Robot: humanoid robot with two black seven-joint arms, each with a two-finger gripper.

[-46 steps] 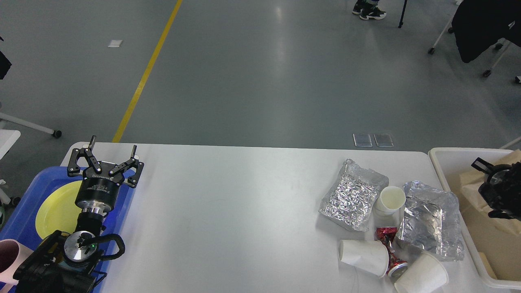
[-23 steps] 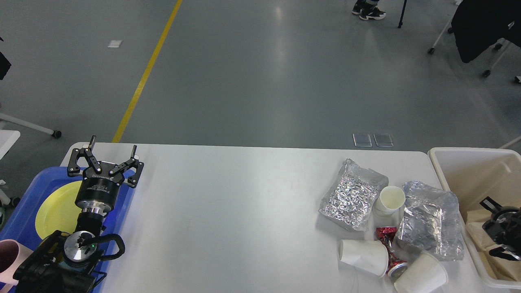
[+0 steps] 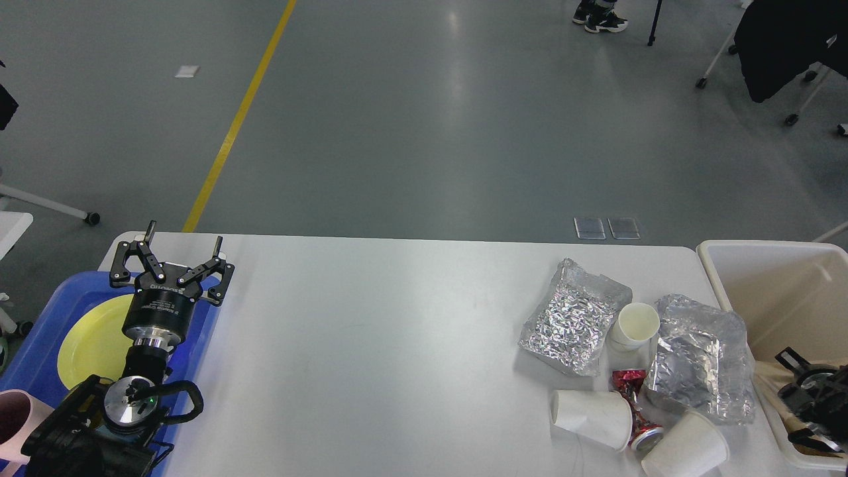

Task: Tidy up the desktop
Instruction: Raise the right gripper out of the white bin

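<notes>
Clearing surface [image 3: 397, 344]: left hand [image 3: 173, 260] spread, idle; right hand [image 3: 809, 397] state unclear; let go of brown paper in bin next

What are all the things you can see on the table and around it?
desktop: 1, white, fills the middle.
foil sheets: 2, silver, crumpled, right part of the desktop; second.
paper cups: 3, white; one upright between the foils, two on their sides at the near edge.
crushed can: 1, red, between the fallen cups.
bin: 1, cream, off the right end, brown paper inside.
tray: 1, blue, left end.
plate: 1, yellow, in the tray.
pink cup: 1, lower left corner.
left gripper: black, open, above the tray's far edge.
right gripper: black, low in the bin, fingers unclear.
</notes>
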